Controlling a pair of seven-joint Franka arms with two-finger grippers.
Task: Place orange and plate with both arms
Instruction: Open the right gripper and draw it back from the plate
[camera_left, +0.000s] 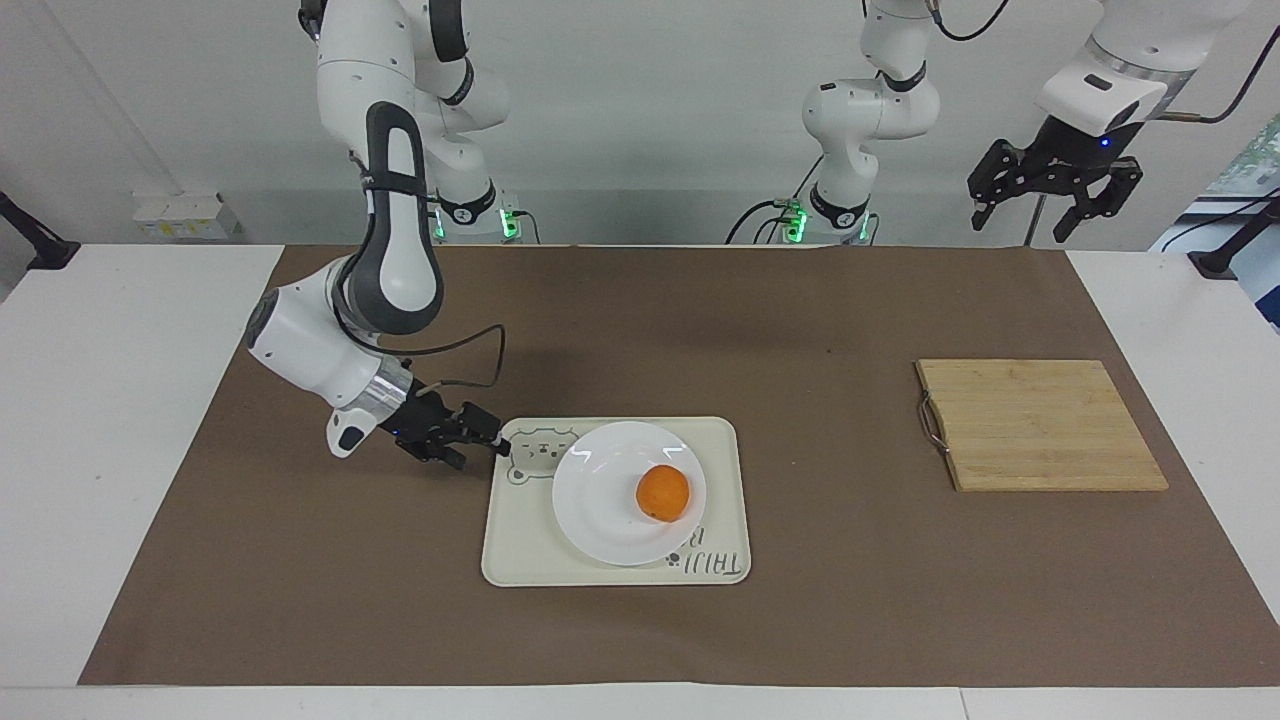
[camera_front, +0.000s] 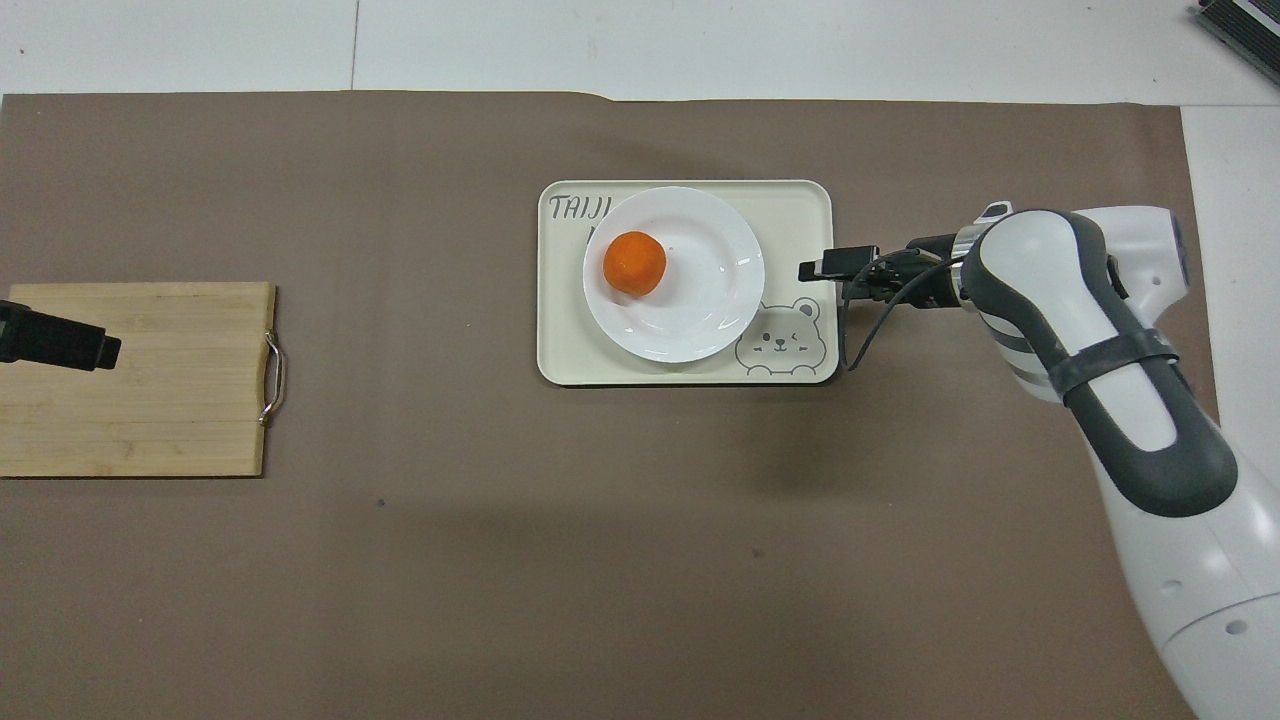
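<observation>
The orange (camera_left: 663, 493) (camera_front: 634, 263) rests on the white plate (camera_left: 598, 510) (camera_front: 705, 295), toward the left arm's side of it. The plate lies on a cream tray with a bear drawing (camera_left: 520, 560) (camera_front: 800, 205). My right gripper (camera_left: 480, 445) (camera_front: 822, 268) hangs low at the tray's edge toward the right arm's end, open and holding nothing, clear of the plate. The left gripper (camera_left: 1030, 215) (camera_front: 95, 348) waits high up over the wooden board, open and empty.
A bamboo cutting board with a metal handle (camera_left: 1040, 425) (camera_front: 140, 400) lies toward the left arm's end of the table. A brown mat (camera_left: 700, 330) covers most of the table under everything.
</observation>
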